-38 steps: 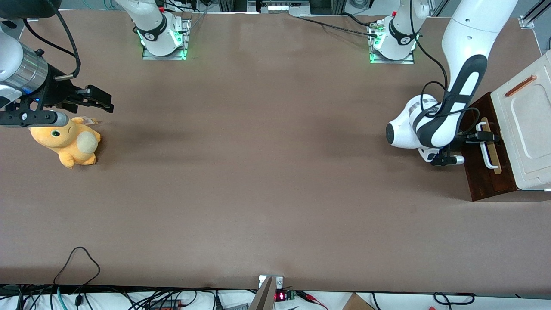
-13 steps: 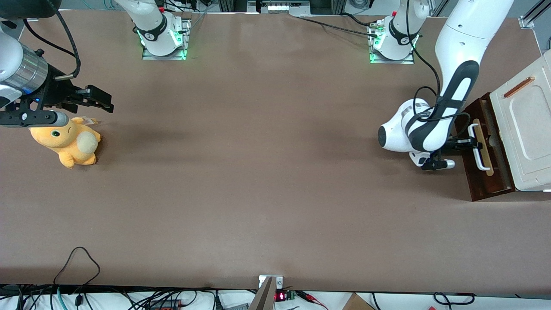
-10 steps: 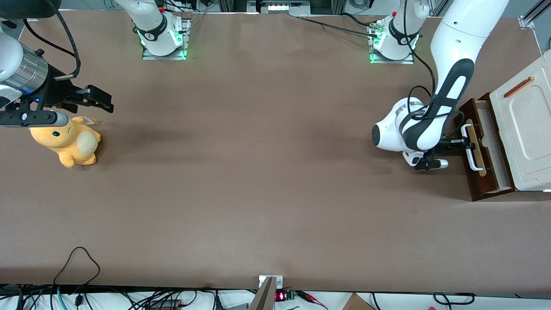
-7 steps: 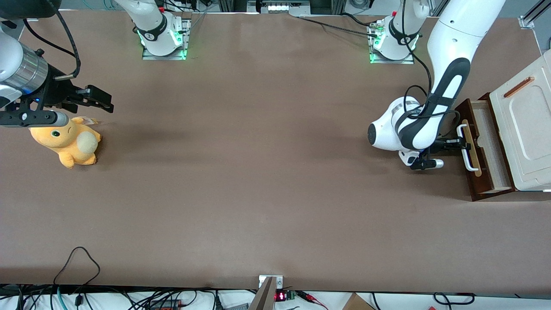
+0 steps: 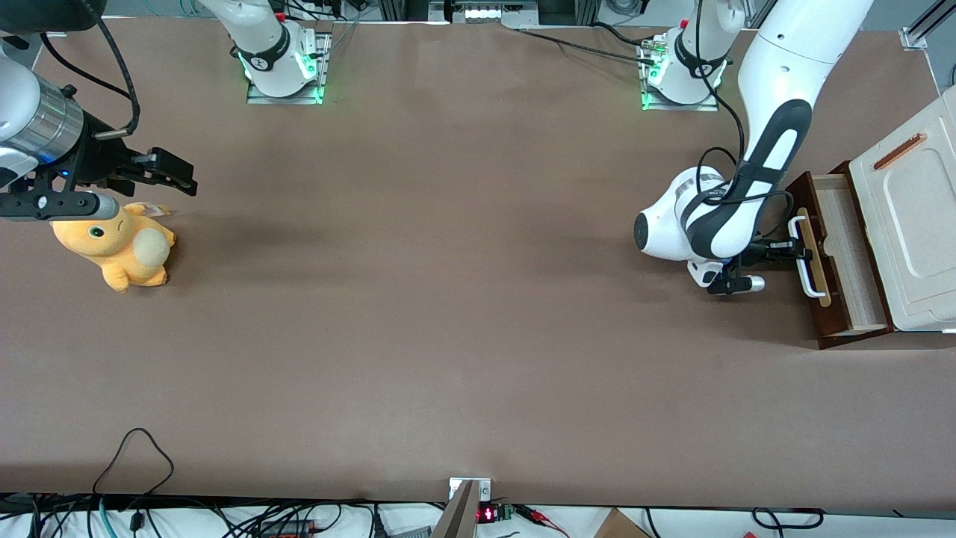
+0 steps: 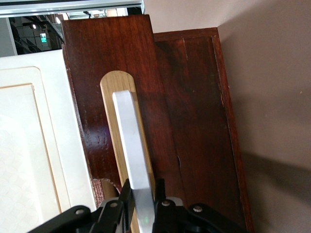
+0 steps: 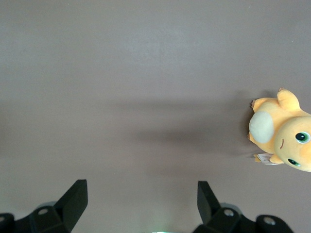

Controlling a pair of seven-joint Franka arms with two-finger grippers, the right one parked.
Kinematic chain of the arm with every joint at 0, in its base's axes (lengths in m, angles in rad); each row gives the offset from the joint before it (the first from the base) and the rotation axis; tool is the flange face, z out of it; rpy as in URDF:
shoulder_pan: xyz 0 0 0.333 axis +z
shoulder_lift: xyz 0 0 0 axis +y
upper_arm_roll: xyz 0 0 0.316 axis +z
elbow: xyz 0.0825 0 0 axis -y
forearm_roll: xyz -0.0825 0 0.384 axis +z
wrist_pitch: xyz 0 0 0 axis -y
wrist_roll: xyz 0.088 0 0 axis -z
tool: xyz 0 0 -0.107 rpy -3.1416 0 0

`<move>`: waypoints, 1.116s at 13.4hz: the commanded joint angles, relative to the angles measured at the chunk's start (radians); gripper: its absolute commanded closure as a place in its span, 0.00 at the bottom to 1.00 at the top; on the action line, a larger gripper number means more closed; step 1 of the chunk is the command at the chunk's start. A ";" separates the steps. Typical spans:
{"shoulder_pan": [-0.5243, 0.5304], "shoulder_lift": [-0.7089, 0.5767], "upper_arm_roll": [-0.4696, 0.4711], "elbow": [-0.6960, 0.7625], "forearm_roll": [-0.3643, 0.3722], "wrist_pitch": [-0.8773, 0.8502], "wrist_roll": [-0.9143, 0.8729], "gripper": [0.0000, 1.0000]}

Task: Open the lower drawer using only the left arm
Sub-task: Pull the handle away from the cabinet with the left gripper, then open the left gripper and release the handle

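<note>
The lower drawer (image 5: 844, 246) stands pulled out from the cabinet at the working arm's end of the table, its pale wood inside showing. Its dark reddish-brown front (image 6: 126, 82) carries a white bar handle (image 5: 801, 254) (image 6: 132, 145) on a tan strip (image 6: 110, 121). The left arm (image 5: 754, 179) reaches down in front of the drawer. Its black gripper (image 5: 793, 249) (image 6: 142, 204) is shut on the white handle, one finger on each side of the bar.
The cream-white cabinet top (image 5: 907, 217) with an orange-brown strip (image 5: 902, 150) sits above the drawer. A yellow plush toy (image 5: 119, 246) (image 7: 282, 138) lies toward the parked arm's end of the table. Cables run along the table edge nearest the front camera.
The gripper has drawn the handle away from the cabinet. The drawer has slid out, and its pale inside now shows.
</note>
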 commanded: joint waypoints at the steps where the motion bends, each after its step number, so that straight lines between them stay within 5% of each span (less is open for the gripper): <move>1: -0.039 0.017 -0.018 0.064 0.001 0.022 0.055 0.94; 6: -0.042 0.017 -0.019 0.064 0.001 0.022 0.055 0.95; 7: -0.042 0.017 -0.018 0.064 0.001 0.022 0.055 0.77; 8: -0.042 0.017 -0.018 0.064 0.001 0.022 0.055 0.30; 9: -0.041 0.013 -0.019 0.064 0.001 0.022 0.055 0.01; 12: -0.042 0.002 -0.025 0.065 -0.021 0.022 0.055 0.00; 15: -0.035 -0.062 -0.027 0.171 -0.256 0.099 0.092 0.00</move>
